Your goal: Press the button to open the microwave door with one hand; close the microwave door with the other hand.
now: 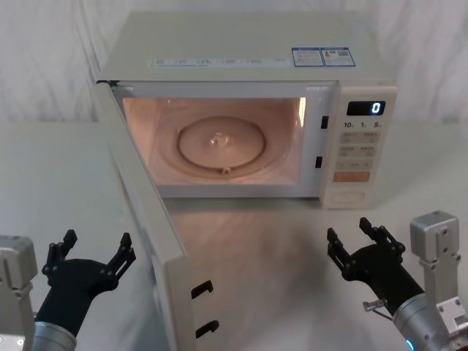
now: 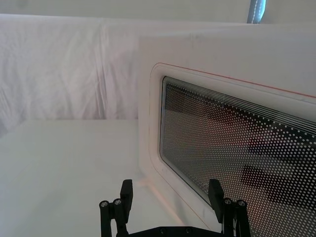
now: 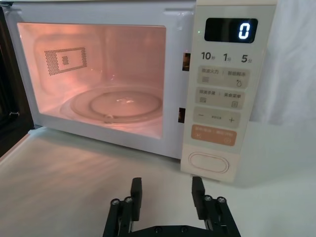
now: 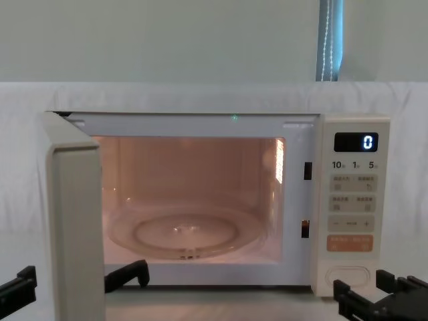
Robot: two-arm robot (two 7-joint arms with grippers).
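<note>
The microwave door (image 1: 146, 212) stands swung wide open toward me, its free edge (image 4: 73, 227) near the table's front. The cavity behind it is lit, with a glass turntable (image 1: 219, 142) inside. The wide cream button (image 1: 349, 196) sits at the bottom of the control panel, below the orange key (image 3: 213, 135). My left gripper (image 1: 97, 245) is open, low at the front left, beside the door's outer face and its dotted window (image 2: 237, 148). My right gripper (image 1: 349, 232) is open too, hovering low in front of the panel and short of the button (image 3: 208, 162).
The microwave (image 1: 241, 44) stands at the back of a white cloth-covered table, with a white drape behind it. Its display (image 3: 231, 30) reads 0. Two black latch hooks (image 1: 203, 307) stick out of the door's free edge. The open door stands between the grippers.
</note>
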